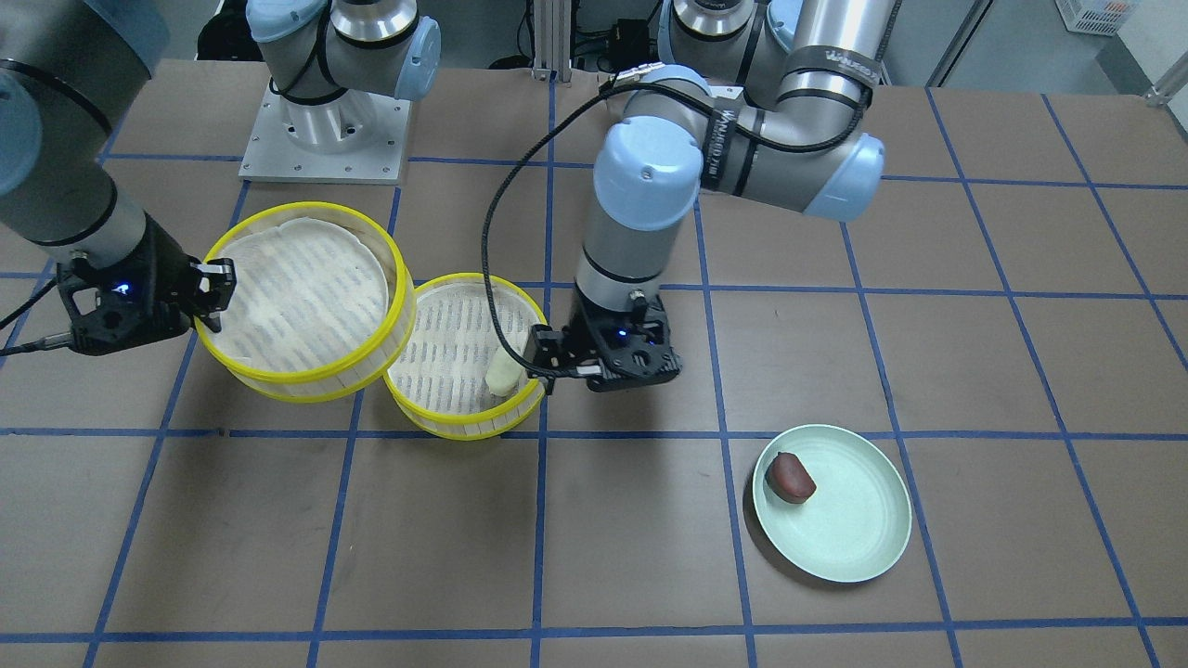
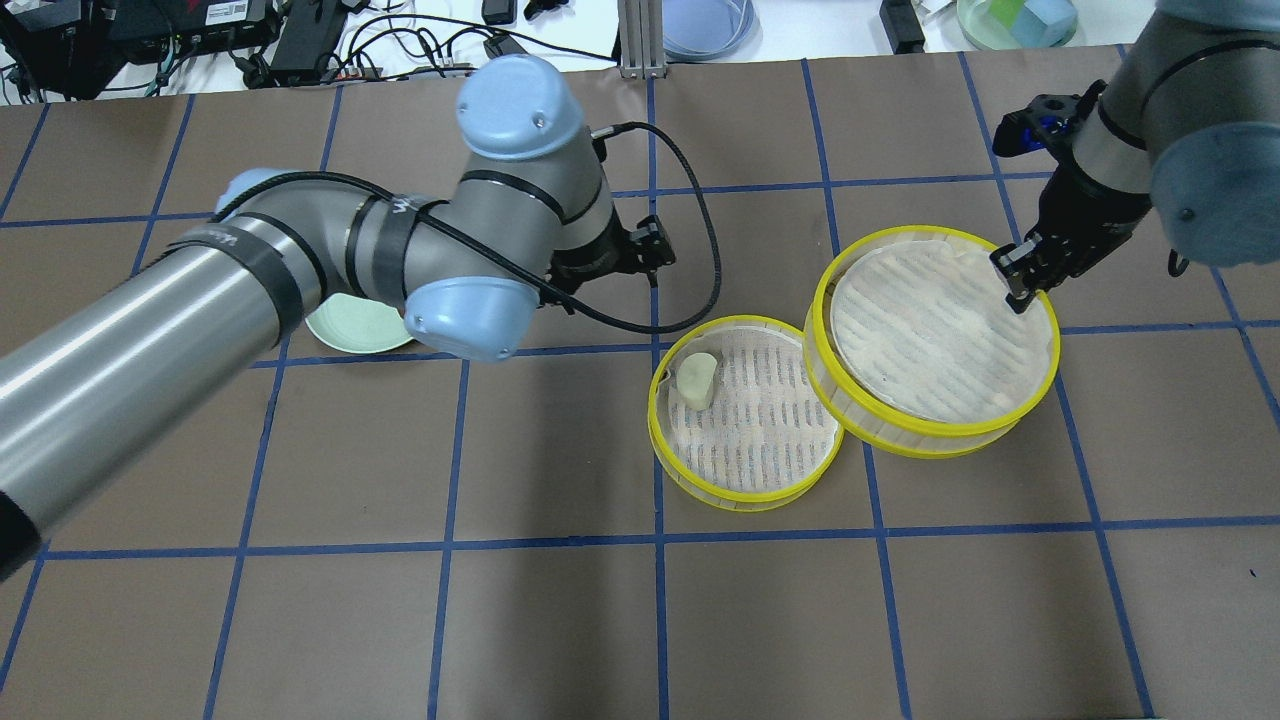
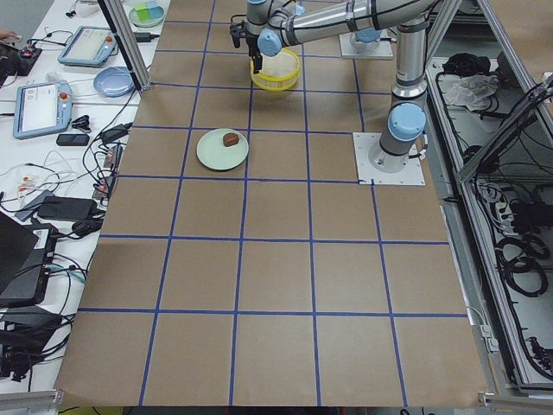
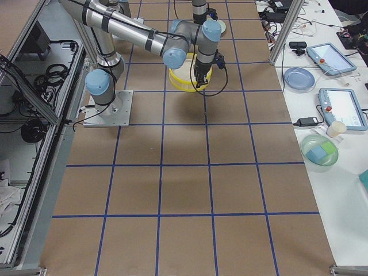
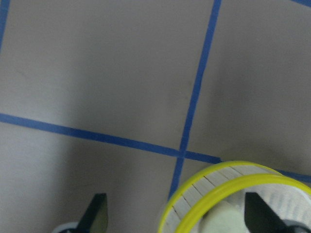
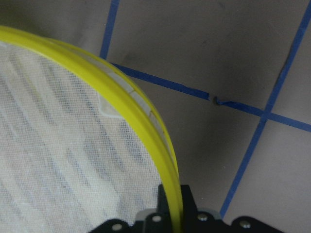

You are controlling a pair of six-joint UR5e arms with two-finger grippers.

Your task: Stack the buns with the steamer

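Note:
A yellow-rimmed steamer tray (image 1: 464, 429) stands on the table with the cream-white bun (image 1: 502, 371) inside, near its rim; the bun also shows in the overhead view (image 2: 696, 380). My left gripper (image 1: 543, 364) hangs open beside that tray, well above the table, its fingers (image 5: 97, 216) wide apart. My right gripper (image 2: 1015, 285) is shut on the rim of a second steamer tray (image 2: 930, 440), which is empty and overlaps the first tray's edge. The dark reddish-brown bun (image 1: 791, 478) lies on the pale green plate (image 1: 854, 529).
The brown table is marked with a blue tape grid. The plate is partly hidden under my left arm in the overhead view (image 2: 350, 335). The arm bases stand at the robot's side of the table. Tablets, bowls and cables lie beyond the table's far edge.

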